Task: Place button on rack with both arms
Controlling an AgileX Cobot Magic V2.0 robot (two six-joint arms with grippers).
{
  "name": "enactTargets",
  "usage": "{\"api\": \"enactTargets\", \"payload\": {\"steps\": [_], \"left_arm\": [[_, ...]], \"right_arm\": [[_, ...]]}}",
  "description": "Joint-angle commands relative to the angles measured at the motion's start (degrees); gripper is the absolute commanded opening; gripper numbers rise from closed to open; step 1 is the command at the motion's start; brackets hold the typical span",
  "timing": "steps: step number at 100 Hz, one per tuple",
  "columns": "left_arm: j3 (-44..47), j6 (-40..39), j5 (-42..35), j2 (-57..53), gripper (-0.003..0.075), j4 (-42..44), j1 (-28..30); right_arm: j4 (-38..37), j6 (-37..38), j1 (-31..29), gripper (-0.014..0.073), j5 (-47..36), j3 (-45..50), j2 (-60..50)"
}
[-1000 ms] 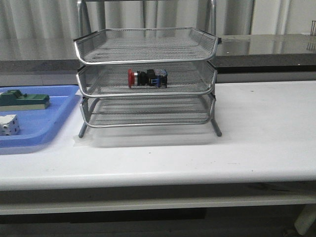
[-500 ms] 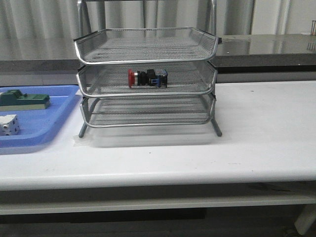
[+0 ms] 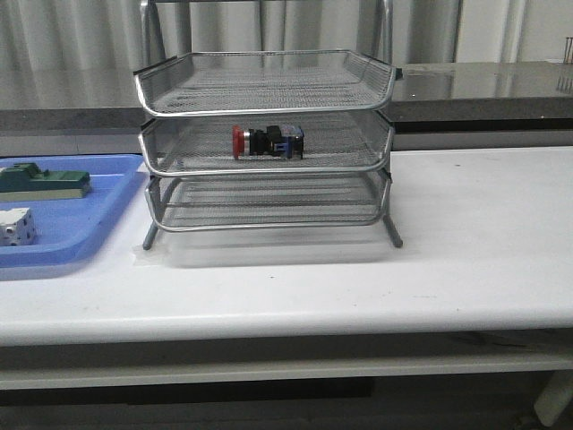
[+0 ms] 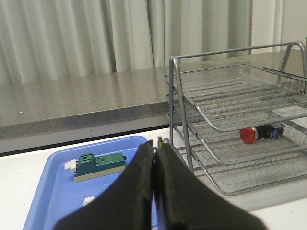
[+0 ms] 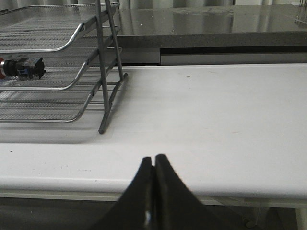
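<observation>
The push-button switch (image 3: pixel 268 141) lies on its side in the middle tier of the three-tier wire-mesh letter tray rack (image 3: pixel 265 148), red cap toward the robot's left and blue rear block toward the right. It rests on the mesh near the front rim of that tier, and nothing grips it. The rack stands on the white table (image 3: pixel 466 251), its top and bottom tiers holding nothing that can be seen.

Neither arm shows in the front view. In the left wrist view the left tool (image 4: pixel 156 143) has its two black fingers pressed together with nothing between them; it is held in front of the blue plastic tray (image 4: pixel 53 191), well apart from the rack, and looks across toward the button. In the right wrist view the right tool (image 5: pixel 153 160) is likewise closed on nothing, poised well above table height in front of the near edge of the table on the rack's right side, clear of the frame.

On the blue tray, left of the rack, sit a green block (image 3: pixel 43 182) and a white cube with dots (image 3: pixel 16 226).
</observation>
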Motion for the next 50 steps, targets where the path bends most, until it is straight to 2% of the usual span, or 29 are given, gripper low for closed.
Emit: {"api": "enactTargets", "payload": {"steps": [1,23,41,50], "left_arm": [[-1.6,-0.6,-4.4,0.4,-0.0021,-0.7,0.0],[-1.6,-0.6,-4.4,0.4,-0.0021,-0.7,0.0],[-0.2,-0.7,-3.0,0.3,-0.0021,2.7,0.0],[1.3,-6.4,-3.0,-0.5,-0.0021,7.7,0.0]], "right_arm": [[-0.3,0.0,-0.2,-0.0057,-5.0,-1.1,-1.1],[-0.3,0.0,-0.2,-0.0057,-5.0,-1.1,-1.1],[-0.3,0.0,-0.2,-0.0057,-5.0,-1.1,-1.1],[-0.3,0.0,-0.2,-0.0057,-5.0,-1.1,-1.1]]}}
